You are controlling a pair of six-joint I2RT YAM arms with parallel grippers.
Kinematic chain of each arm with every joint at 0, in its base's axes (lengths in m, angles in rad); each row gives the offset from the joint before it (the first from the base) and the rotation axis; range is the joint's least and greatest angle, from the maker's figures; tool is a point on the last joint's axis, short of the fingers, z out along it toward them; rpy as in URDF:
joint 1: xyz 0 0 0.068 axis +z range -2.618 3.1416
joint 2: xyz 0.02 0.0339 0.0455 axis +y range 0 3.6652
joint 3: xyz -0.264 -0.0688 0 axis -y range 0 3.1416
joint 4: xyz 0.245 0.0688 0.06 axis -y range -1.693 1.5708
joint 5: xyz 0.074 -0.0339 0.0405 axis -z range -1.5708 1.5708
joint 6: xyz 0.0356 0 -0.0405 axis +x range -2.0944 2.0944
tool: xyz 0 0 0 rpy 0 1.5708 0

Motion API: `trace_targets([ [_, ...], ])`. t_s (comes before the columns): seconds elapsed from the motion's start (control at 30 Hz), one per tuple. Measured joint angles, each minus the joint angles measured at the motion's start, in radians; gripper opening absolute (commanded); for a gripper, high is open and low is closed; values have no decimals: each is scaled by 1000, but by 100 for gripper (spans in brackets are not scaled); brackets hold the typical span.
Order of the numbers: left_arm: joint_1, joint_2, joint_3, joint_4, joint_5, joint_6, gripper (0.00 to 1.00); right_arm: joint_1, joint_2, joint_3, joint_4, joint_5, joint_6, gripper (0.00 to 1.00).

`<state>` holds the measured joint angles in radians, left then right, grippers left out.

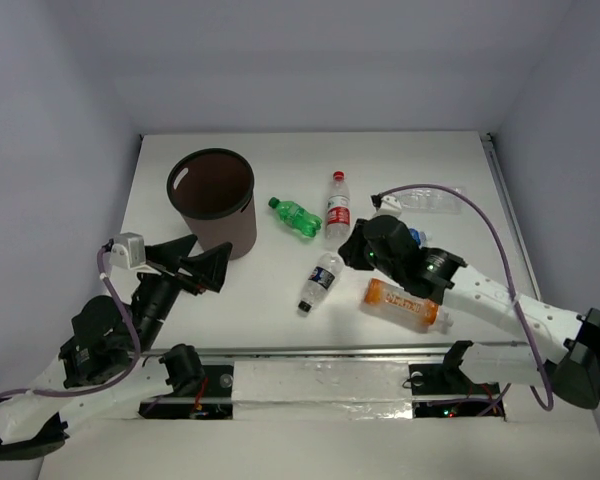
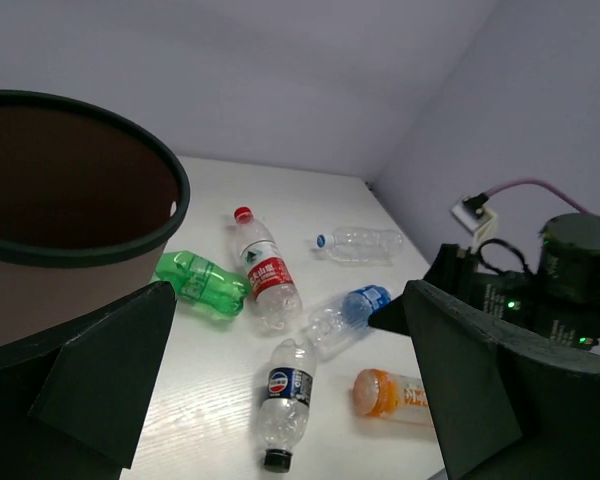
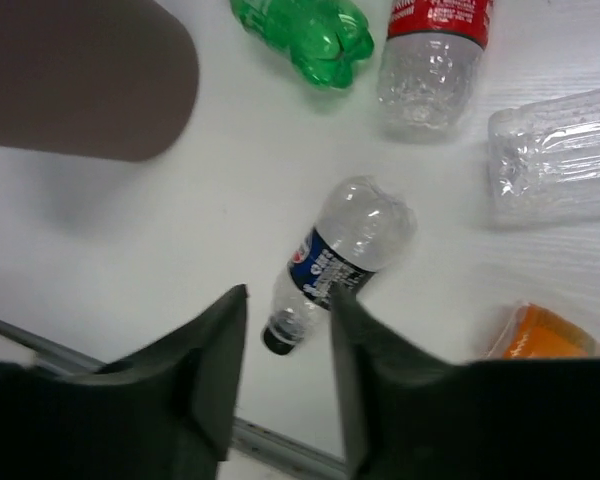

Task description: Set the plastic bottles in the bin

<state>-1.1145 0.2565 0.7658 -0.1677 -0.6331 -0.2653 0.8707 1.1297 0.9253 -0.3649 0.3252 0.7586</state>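
The dark brown bin point(image 1: 192, 170) stands at the back left, and its rim also shows in the left wrist view point(image 2: 130, 245). Six bottles lie right of it: green point(image 1: 295, 217), red-label point(image 1: 337, 207), unlabelled clear point(image 1: 430, 200), blue-label point(image 2: 345, 315), dark-label point(image 1: 320, 282) and orange point(image 1: 405, 303). My right gripper point(image 1: 355, 250) is open and empty, above the dark-label bottle point(image 3: 345, 245), whose neck shows between the fingers point(image 3: 220, 360). My left gripper point(image 1: 205, 265) is open and empty, just in front of the bin.
The right arm's body point(image 1: 420, 262) lies over the blue-label bottle in the top view. A metal rail point(image 1: 310, 352) runs along the table's near edge. Walls close the back and both sides.
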Motion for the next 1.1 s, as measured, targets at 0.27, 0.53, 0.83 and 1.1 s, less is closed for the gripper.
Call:
trace_targets([
  [0.27,2,-8,-19,14,15,4,99,0,172,2,22,6,112,87],
  [0.53,11,-13,-27,16,61,22,83,0,322,3,60,-8,236,85],
  [0.83,11,-26,-39,29,83,37,33,0,464,3,98,-20,296,83],
  [1.1,17,-26,-40,30,84,37,41,0,514,2,155,-29,313,52],
])
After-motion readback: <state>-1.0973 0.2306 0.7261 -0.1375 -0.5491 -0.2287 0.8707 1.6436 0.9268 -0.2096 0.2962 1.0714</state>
